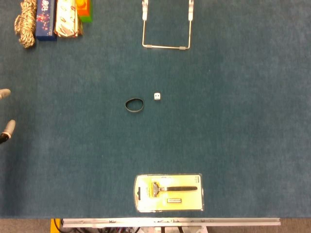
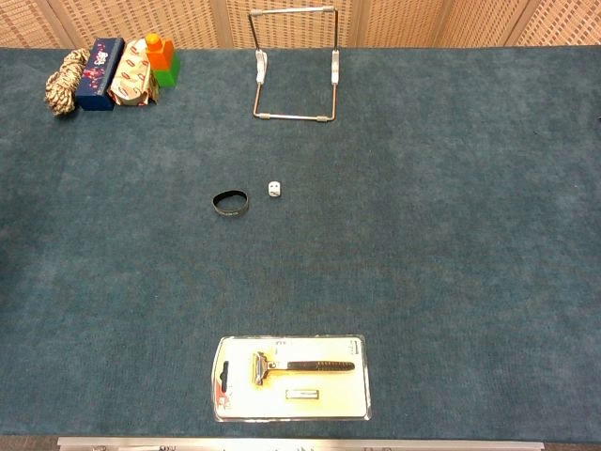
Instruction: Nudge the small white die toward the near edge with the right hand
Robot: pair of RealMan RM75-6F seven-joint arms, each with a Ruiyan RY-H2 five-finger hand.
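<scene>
The small white die [image 1: 157, 96] lies on the blue-green table cloth near the middle of the table; the chest view shows the die [image 2: 274, 189] too. Nothing touches it. At the left edge of the head view only two pale fingertips [image 1: 8, 128] of my left hand [image 1: 5, 111] show, spread apart with nothing between them, far to the left of the die. My right hand appears in neither view.
A black band [image 1: 134, 105] lies just left of the die. A packaged razor [image 1: 168, 192] sits by the near edge. A wire stand [image 1: 166, 26] is at the back, with a rope bundle [image 1: 26, 23], boxes [image 1: 45, 18] and an orange-capped bottle [image 2: 161, 58] at the back left.
</scene>
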